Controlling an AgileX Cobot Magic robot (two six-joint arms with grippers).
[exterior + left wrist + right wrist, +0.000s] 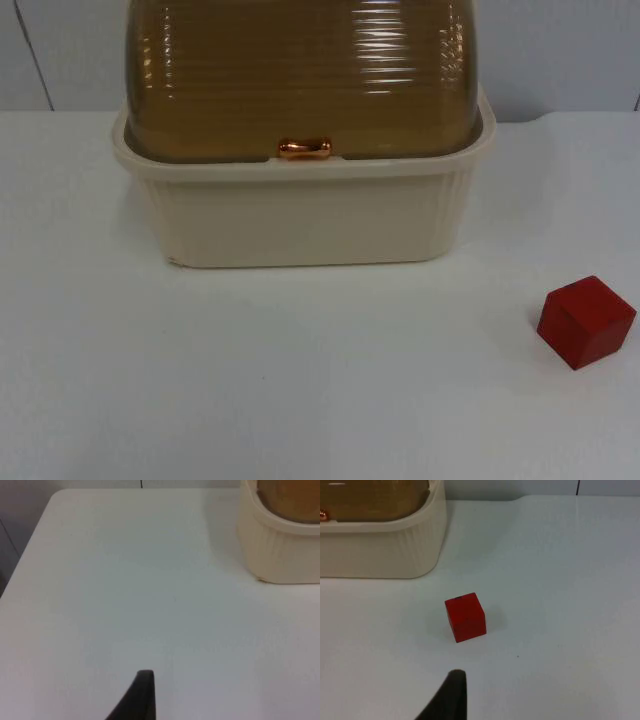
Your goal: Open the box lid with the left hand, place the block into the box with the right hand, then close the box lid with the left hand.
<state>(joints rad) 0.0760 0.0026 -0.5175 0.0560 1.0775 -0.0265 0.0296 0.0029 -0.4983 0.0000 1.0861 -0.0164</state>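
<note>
**Top view and both wrist views: lidded box closed, block loose on the table**

Top view: cream box [300, 225] with ribbed walls stands at the middle of the white table [300, 400], its back toward the grey partition wall [560, 50]. Translucent amber domed lid [300, 70] sits down on the rim, closed; copper-coloured handle [304, 148] at the lid's front edge. Red block [586, 321] rests on the table, forward and to the right of the box, well apart from it, near the picture's right edge. Open table lies in front of the box and to its left.

Left wrist view: one black fingertip of the left gripper [140, 700] hangs above bare table; a corner of the box [280, 550] stands well apart from it. The table's rounded far corner and side edge are visible here. Finger spacing cannot be told.

Right wrist view: right gripper [451, 700] fingertip hangs near the block [465, 616], not touching. Box wall [385, 550] and handle [323, 514] lie beyond. Finger spacing cannot be told.
</note>
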